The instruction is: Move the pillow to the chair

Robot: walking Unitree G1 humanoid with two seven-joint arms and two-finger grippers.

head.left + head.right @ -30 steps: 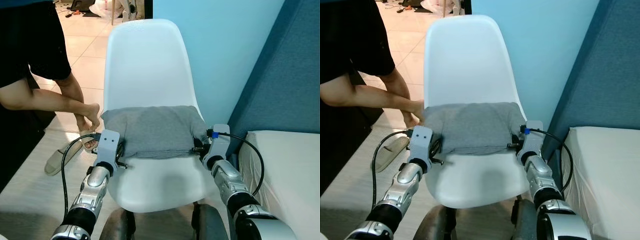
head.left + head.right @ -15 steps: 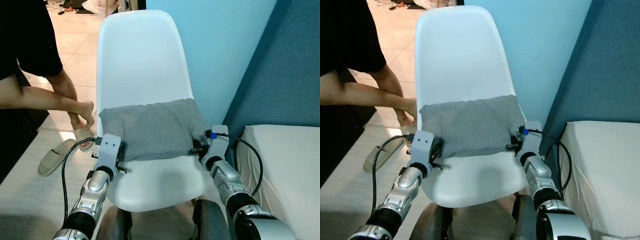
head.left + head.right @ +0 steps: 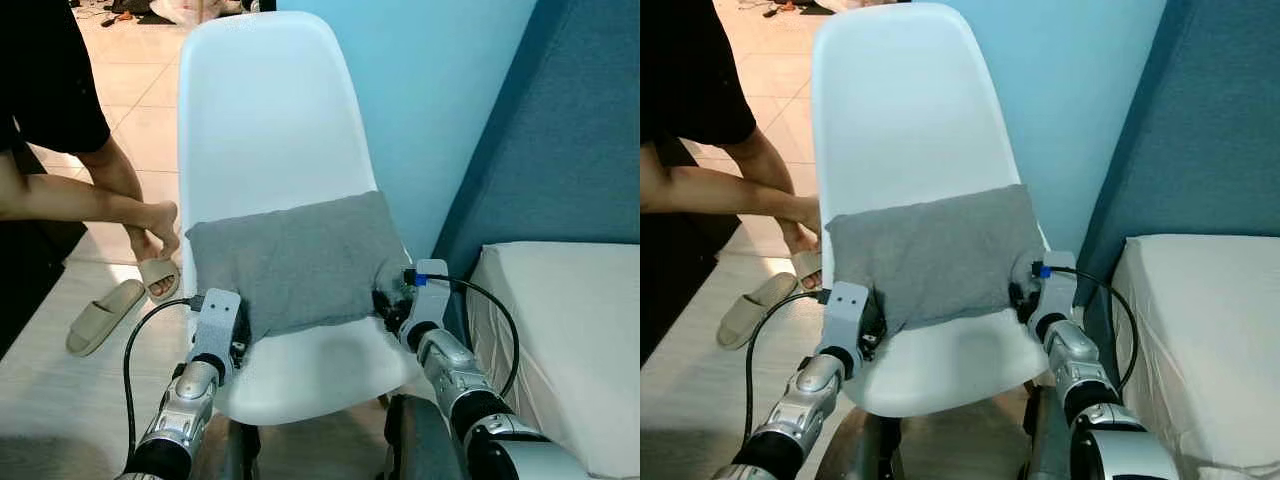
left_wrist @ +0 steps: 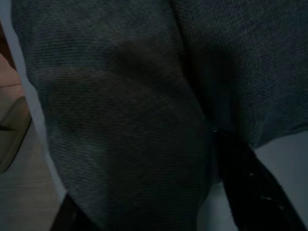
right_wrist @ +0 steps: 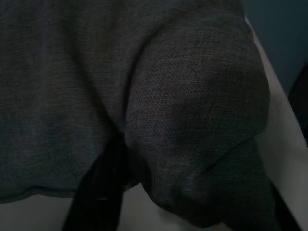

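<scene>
I am holding the grey pillow [image 3: 295,262] with both hands, and it is leaning against the back of the white chair [image 3: 265,120], its lower edge resting on the seat. My left hand [image 3: 236,335] is closed on the lower left corner, and my right hand [image 3: 388,298] is pinching the lower right corner; in the wrist views the black fingers [image 4: 245,180] are sinking into the knitted cloth. I am judging the pillow as light and very soft, because it is folding and bunching around my fingers. It is not fragile and not slippery. The corners are giving a good hold, and the middle is staying flat.
</scene>
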